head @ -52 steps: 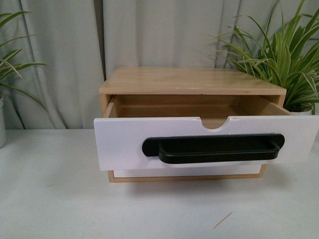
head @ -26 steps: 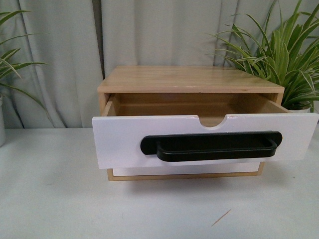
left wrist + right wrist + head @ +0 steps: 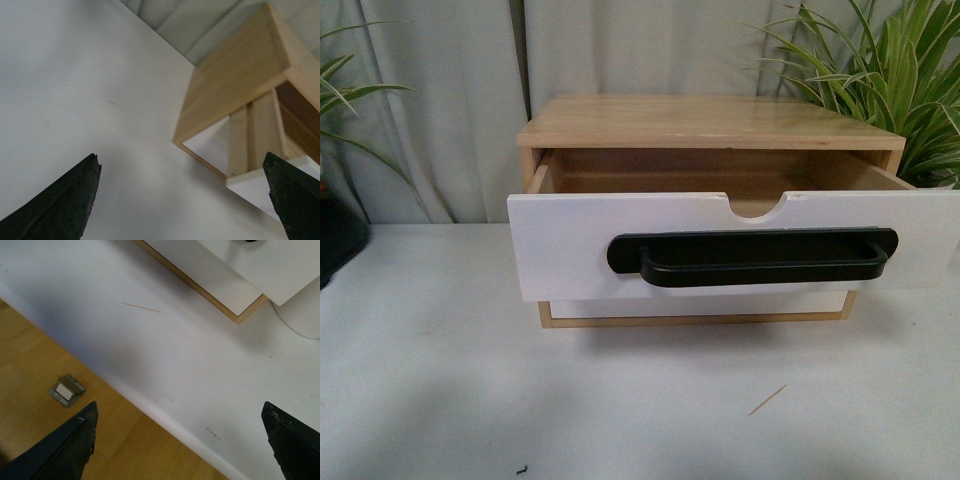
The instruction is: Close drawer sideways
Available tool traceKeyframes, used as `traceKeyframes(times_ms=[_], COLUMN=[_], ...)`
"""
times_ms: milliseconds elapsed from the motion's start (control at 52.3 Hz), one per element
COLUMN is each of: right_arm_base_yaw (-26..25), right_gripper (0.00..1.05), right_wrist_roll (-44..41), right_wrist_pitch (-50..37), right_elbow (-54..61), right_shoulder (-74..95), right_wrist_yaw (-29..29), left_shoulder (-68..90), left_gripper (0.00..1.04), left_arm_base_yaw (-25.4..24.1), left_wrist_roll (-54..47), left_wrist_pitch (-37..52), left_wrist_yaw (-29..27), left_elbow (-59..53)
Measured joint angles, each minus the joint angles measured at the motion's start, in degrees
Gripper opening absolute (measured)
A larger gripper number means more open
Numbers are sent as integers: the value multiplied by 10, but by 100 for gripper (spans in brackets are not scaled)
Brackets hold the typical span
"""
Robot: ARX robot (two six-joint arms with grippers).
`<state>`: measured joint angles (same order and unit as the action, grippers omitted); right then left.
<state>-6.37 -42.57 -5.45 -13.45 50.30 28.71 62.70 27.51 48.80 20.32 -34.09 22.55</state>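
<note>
The drawer point(image 3: 570, 250) is pulled out of the wooden cabinet point(image 3: 710, 120). It has a white front, a long black bar handle point(image 3: 750, 258) and a half-round notch in its top edge. Only part of my left gripper shows in the front view, at the far left. My left gripper point(image 3: 182, 200) is open and empty above the table, beside the cabinet's side wall point(image 3: 235, 100), with a corner of the drawer's front point(image 3: 255, 187) near one finger. My right gripper point(image 3: 180, 440) is open and empty over the table's front edge, apart from the drawer's front point(image 3: 270, 265).
A plain white drawer front point(image 3: 690, 305) without a handle sits below the drawer. A thin stick point(image 3: 767, 400) lies on the white table in front. Plants stand at the back right point(image 3: 890, 80) and far left point(image 3: 340, 100). Wooden floor point(image 3: 40, 365) shows beyond the table's edge.
The front view has shifted: the cabinet sits higher in the picture and a dark shape shows at the far left. The drawer stays pulled out the same amount.
</note>
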Motion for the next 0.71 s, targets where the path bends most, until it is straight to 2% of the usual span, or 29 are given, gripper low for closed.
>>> traceKeyframes(times_ms=[210,707], right_arm_base_yaw=[23,98], right_gripper=[96,96], right_wrist_roll=[-23,-24], right_wrist_pitch=[-58,-139], right_elbow=[0,-43], right_shoulder=[27,106], right_wrist_yaw=[-29,-69], left_shoulder=[104,225], left_gripper=[99,99], left_arm_base_yaw=[40,75], left_wrist_roll=[2,25], left_wrist_pitch=[24,40], left_wrist_yaw=[54,84], left_elbow=[65,137])
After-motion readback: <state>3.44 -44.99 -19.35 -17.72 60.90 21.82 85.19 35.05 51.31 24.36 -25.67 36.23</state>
